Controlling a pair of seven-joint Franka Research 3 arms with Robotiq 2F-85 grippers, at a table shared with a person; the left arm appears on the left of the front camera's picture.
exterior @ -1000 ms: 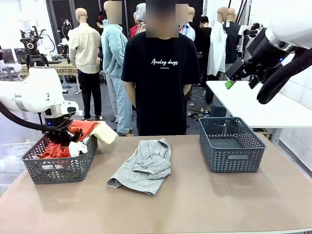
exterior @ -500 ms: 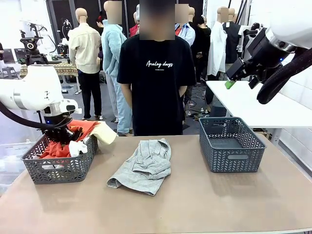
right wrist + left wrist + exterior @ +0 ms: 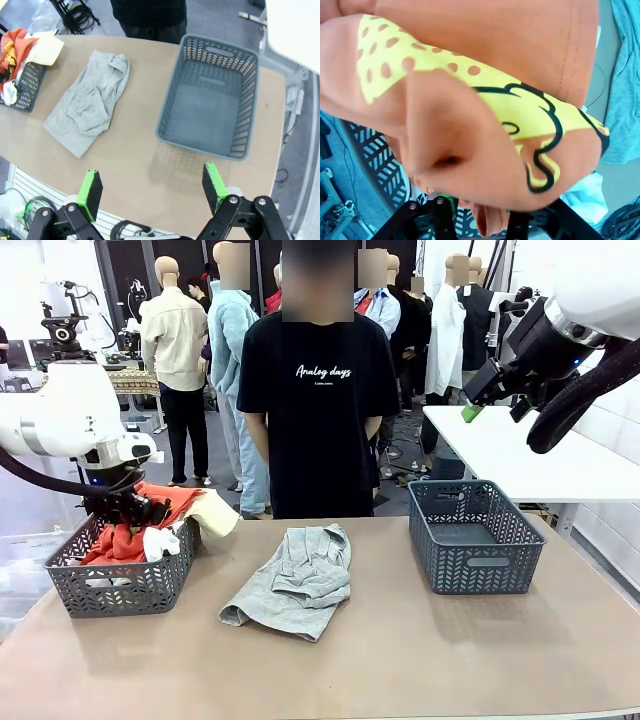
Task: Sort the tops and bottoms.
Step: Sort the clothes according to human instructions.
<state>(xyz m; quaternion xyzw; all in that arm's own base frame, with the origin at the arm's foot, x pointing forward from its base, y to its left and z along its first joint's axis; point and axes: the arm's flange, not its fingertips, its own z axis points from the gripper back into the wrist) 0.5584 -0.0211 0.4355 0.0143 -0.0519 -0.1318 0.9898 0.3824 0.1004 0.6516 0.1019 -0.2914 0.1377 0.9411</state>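
Tops sit heaped in the left basket (image 3: 120,592) directly beneath the left claw (image 3: 140,513). The orange top (image 3: 485,45), with its yellow patch (image 3: 485,95), bulges right up against the claw's fingers (image 3: 440,216). A cream top (image 3: 212,510) hangs over the basket rim just beside the claw, on the side toward the middle of the table (image 3: 400,660), and a white top (image 3: 160,543) shows just below it. The left claw's jaws stand part-way apart with an orange fold lying between them; whether they pinch it or let it go cannot be told. The right claw (image 3: 151,184) hangs wide and empty, high up. The right basket (image 3: 175,100) lies below and ahead of it, and a grey garment (image 3: 87,107), by its look a pair of shorts, lies flat farther off to one side. These tops are probably light, limp and not at all fragile. Lifted, one would likely sag, trail its hem and drag a neighbour along. The best hold is likely a thick gathered fold at the crest of the heap, taken deep between the pads, since a single thin layer or the smooth printed patch could slip out.
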